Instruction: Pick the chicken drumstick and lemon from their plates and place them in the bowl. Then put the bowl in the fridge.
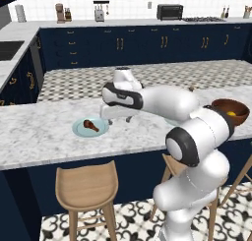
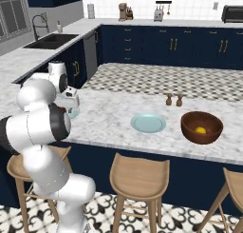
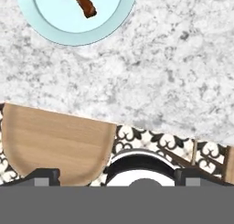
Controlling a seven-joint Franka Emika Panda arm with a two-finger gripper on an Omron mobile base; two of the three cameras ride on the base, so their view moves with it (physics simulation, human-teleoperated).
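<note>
Drumstick [image 1: 90,125] on its plate [image 1: 78,132], at gripper's [image 1: 118,118] 9 o'clock | lemon [image 2: 201,130] already in bowl [image 2: 201,127] | jaws spread, empty | centre over thick end, then descend squarely

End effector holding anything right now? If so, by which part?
Nothing is held. The end effector is open above the marble counter, beside the plate where the chicken drumstick lies. The lemon sits in the bowl.
</note>
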